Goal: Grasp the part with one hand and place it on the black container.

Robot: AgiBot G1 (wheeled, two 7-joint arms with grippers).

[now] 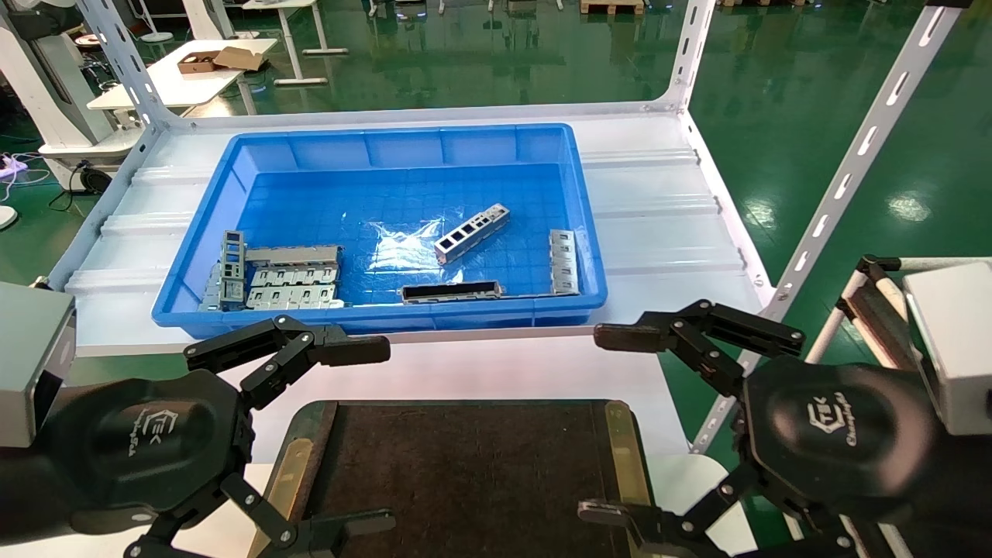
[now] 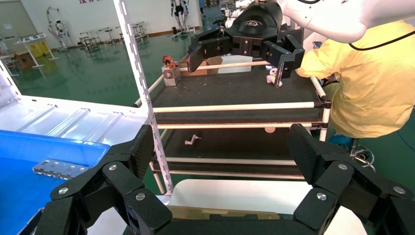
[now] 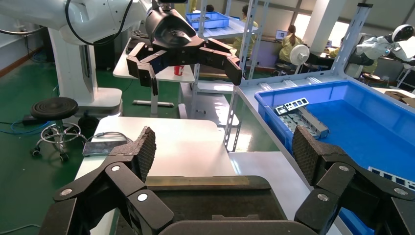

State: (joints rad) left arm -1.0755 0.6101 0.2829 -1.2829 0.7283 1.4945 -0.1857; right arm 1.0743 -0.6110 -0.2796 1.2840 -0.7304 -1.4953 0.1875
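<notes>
The part (image 1: 471, 232), a slim light-grey bar with four rectangular cut-outs, lies at an angle on the floor of the blue crate (image 1: 194, 256), near its middle. The black container (image 1: 465, 473), a shallow dark tray with brass strips on two sides, lies nearest me and is empty; it also shows in the right wrist view (image 3: 210, 196). My left gripper (image 1: 368, 436) is open at the tray's left edge, and shows open in its own view (image 2: 222, 147). My right gripper (image 1: 604, 424) is open at the tray's right edge, and shows open in its own view (image 3: 220, 149). Both are empty and far from the part.
In the crate lie a long bar with a black face (image 1: 452, 291), a pile of flat grey plates (image 1: 294, 275) at the left and one plate (image 1: 563, 262) at the right wall. A slotted shelf upright (image 1: 845, 178) rises at the right. A person in yellow (image 2: 372, 88) stands beyond a rack.
</notes>
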